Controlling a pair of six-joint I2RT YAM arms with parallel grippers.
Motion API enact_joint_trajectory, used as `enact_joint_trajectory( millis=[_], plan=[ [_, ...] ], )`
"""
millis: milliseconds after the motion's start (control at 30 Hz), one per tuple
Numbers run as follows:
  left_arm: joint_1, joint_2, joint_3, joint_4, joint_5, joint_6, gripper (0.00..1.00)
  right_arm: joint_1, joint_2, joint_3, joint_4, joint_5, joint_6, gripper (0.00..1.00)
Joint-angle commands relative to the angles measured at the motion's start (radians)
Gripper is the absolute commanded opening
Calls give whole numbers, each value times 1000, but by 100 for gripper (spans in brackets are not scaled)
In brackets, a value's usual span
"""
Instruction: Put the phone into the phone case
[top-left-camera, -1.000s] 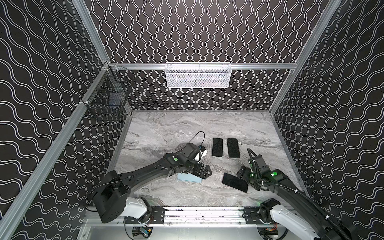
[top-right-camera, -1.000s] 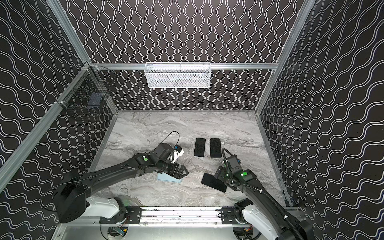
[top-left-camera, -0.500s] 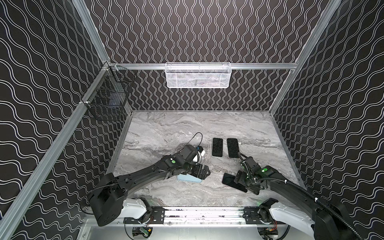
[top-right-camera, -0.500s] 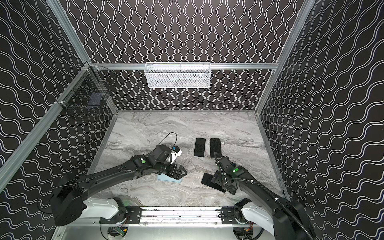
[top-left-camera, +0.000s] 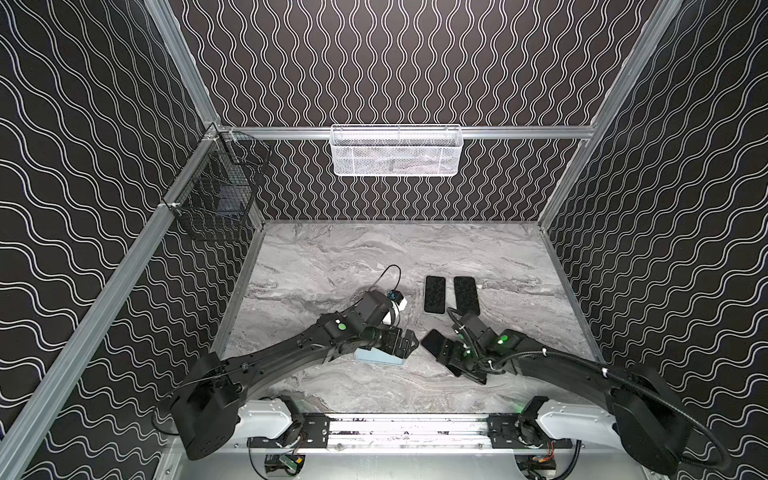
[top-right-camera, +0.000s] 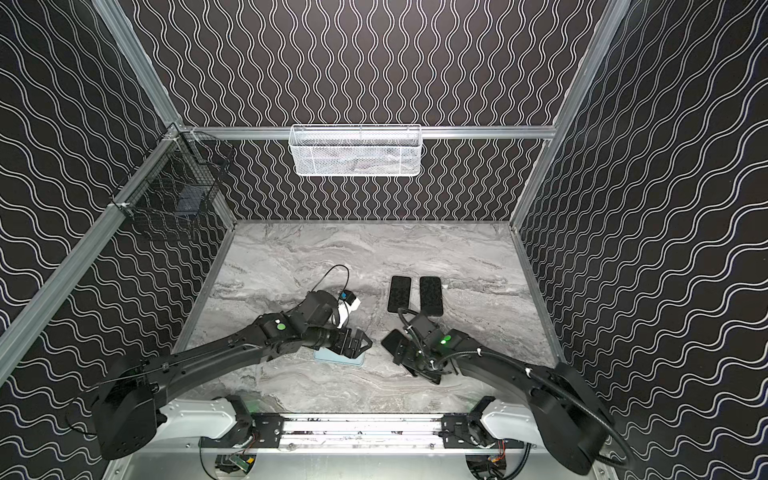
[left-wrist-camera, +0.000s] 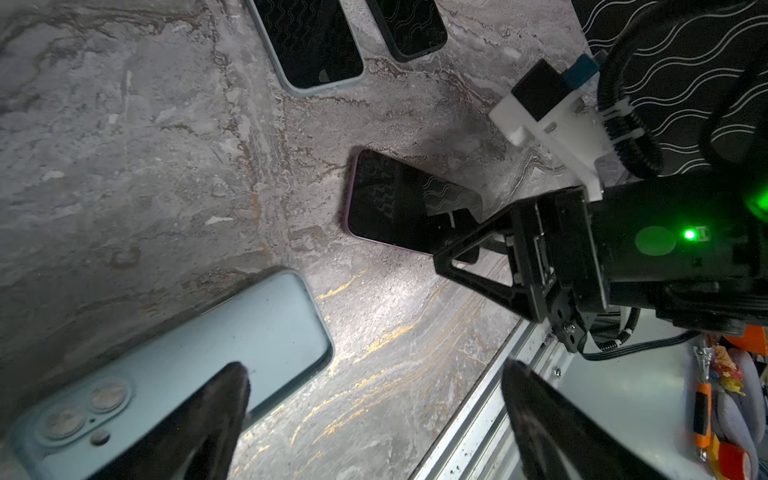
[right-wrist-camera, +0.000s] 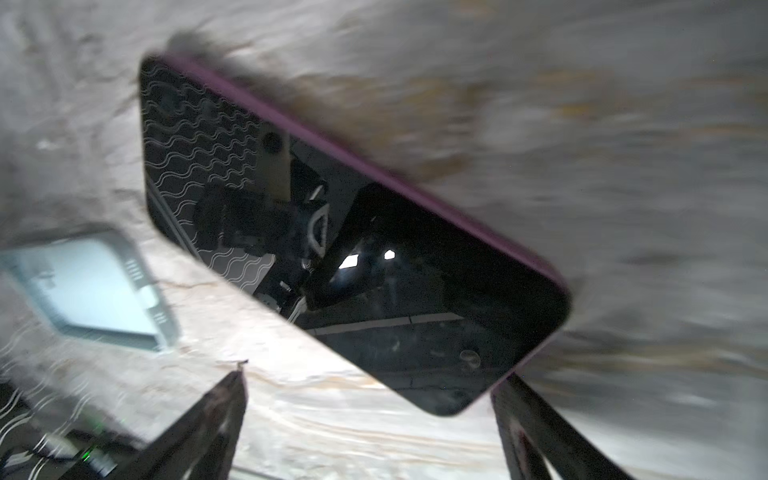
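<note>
— What has been altered since a second ago?
— The right gripper (top-left-camera: 459, 363) has been brought forward and leftward. It was seen beside the near end of the phone (top-left-camera: 431, 343), and is now set over it.
— Was the phone itself displaced?
— It has been shifted leftward on the counter (top-left-camera: 374, 266). The gap to the left gripper (top-left-camera: 407, 347) has been almost closed.

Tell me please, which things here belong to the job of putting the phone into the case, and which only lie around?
Belong to the job:
purple-edged phone
light blue phone case
left tool, open
right tool, open

Only lying around:
pale-rimmed phone
dark-rimmed phone
white mesh basket
black wire basket
</note>
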Motion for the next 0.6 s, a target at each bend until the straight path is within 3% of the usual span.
enact_joint_trajectory(
  millis=[0, 167, 433, 567],
  plan=[
    [3, -23, -7, -2, -33, -11, 98, 23, 62, 36, 43, -11, 3, 94],
    [6, -50, -14, -13, -36, -32, 98, 22, 50, 91, 25, -4, -73, 94],
    [45, -22, 2, 19, 49, -69, 98, -33, -116, 107, -84, 130, -179, 96],
    [88, 41, 60, 12, 111, -21, 98, -115, -184, 43, -53, 49, -185, 97]
  ],
)
